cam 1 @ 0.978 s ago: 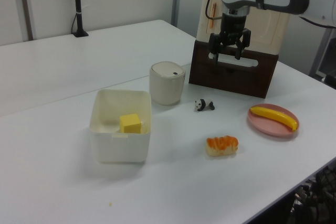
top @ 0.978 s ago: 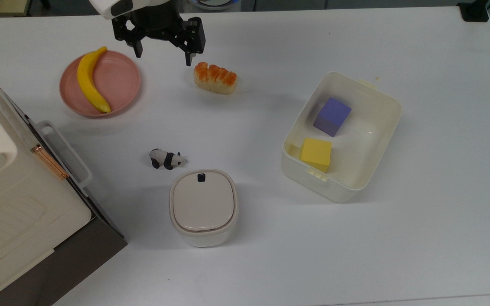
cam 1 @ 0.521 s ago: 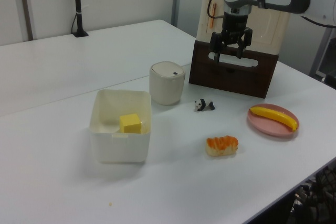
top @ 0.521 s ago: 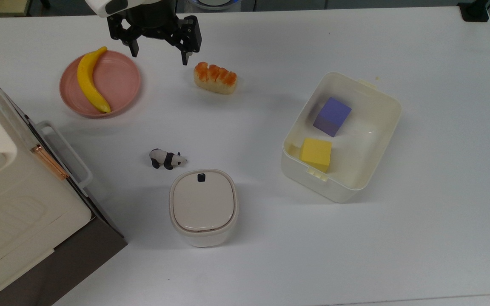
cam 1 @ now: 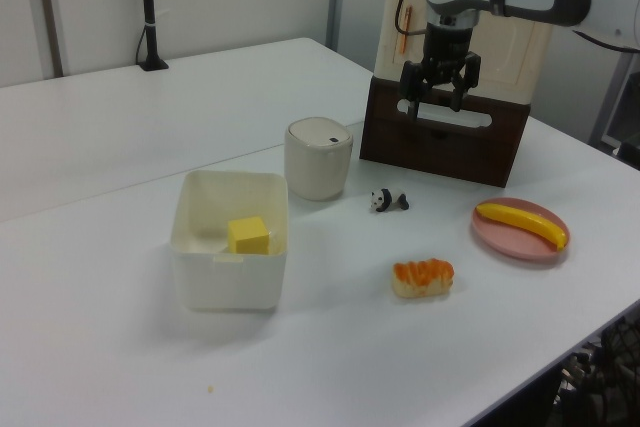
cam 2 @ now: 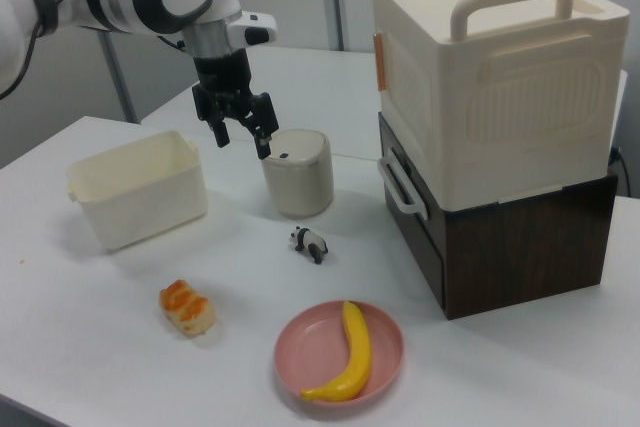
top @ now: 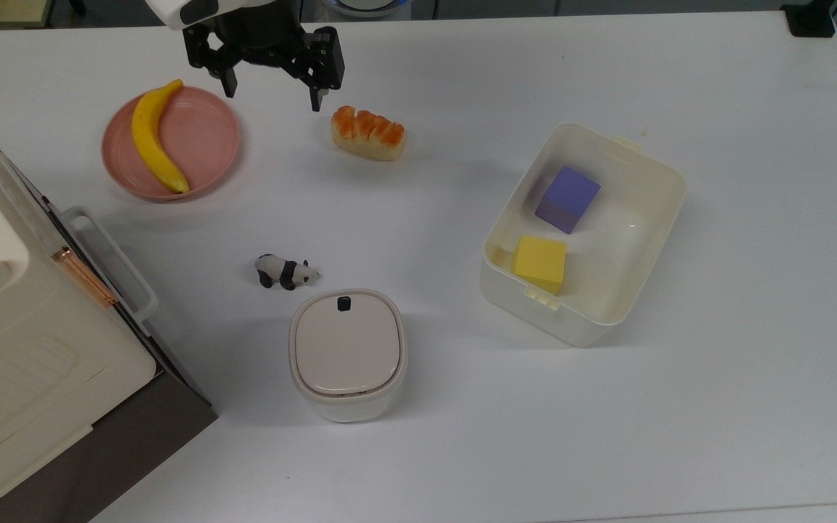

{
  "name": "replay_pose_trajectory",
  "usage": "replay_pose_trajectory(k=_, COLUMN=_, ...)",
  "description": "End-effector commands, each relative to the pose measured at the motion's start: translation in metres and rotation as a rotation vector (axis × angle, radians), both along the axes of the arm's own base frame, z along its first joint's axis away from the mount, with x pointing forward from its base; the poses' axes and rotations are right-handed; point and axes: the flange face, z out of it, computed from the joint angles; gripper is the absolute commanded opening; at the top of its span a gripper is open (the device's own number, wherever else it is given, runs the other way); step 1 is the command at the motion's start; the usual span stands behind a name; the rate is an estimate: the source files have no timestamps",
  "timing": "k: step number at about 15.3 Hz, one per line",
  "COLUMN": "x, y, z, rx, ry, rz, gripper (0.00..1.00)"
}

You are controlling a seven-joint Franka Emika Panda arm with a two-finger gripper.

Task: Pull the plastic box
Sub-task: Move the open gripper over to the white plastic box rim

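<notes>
Black 2-finger gripper (top: 272, 93) hangs above the table with its jaws spread wide and nothing between them, up at the far edge of the top view, between the round pink plate (top: 204, 138) carrying a yellow banana (top: 155, 138) and the orange-glazed toy bread loaf (top: 368, 134). Compared with 1 second ago it has drawn back slightly toward that far edge and a touch to the top view's left; over the last half second it has barely moved at all. To me that reads as a pause or a slow start, not an approach, because the shift takes it no nearer its target.

That target, the cream-white lidless rectangular plastic box (top: 649, 211), sits well apart on the top view's right, at a slight angle, holding 1 purple cube (top: 568, 197) and 1 yellow cube (top: 540, 263). It has not shifted, so the pull is not yet begun. In the left view the box (cam 1: 230, 283) is at the near left, with the arm far over on the left view's right.

Between them stand the small toy panda (top: 286, 272) and the rounded cream bin with a black-button lid (top: 346, 353); the big cream case with a copper clasp (top: 19, 319) fills the top view's left. I judge the arm must cross past the bread loaf and hook a rim before any pulling.
</notes>
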Motion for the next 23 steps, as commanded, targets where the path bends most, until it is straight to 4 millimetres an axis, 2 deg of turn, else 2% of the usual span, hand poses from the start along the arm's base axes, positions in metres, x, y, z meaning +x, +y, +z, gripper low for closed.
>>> replay_pose_trajectory(k=1, x=-0.004, y=0.000, z=0.005, rx=-0.013, ry=-0.004, rz=0.020, gripper=1.00)
replay_pose_trajectory(k=5, x=-0.002, y=0.001, z=0.002, rx=-0.004, ry=0.000, rz=0.019, gripper=1.00)
replay_pose_trajectory(k=8, x=-0.002, y=0.005, z=0.009, rx=-0.005, ry=-0.009, rz=0.027, gripper=1.00)
replay_pose_trajectory(k=13, x=-0.002, y=0.017, z=0.009, rx=0.002, ry=-0.005, rz=0.127, gripper=1.00)
replay_pose_trajectory(k=14, x=-0.001, y=0.026, z=0.009, rx=0.008, ry=-0.004, rz=0.176, gripper=1.00)
replay_pose_trajectory(k=18, x=0.005, y=0.093, z=0.005, rx=0.102, ry=-0.037, rz=0.540, gripper=1.00)
replay_pose_trajectory(k=21, x=0.019, y=0.133, z=-0.018, rx=0.156, ry=-0.075, rz=0.790, gripper=1.00)
replay_pose_trajectory(k=23, x=0.025, y=0.154, z=-0.026, rx=0.147, ry=-0.108, rz=0.925, gripper=1.00)
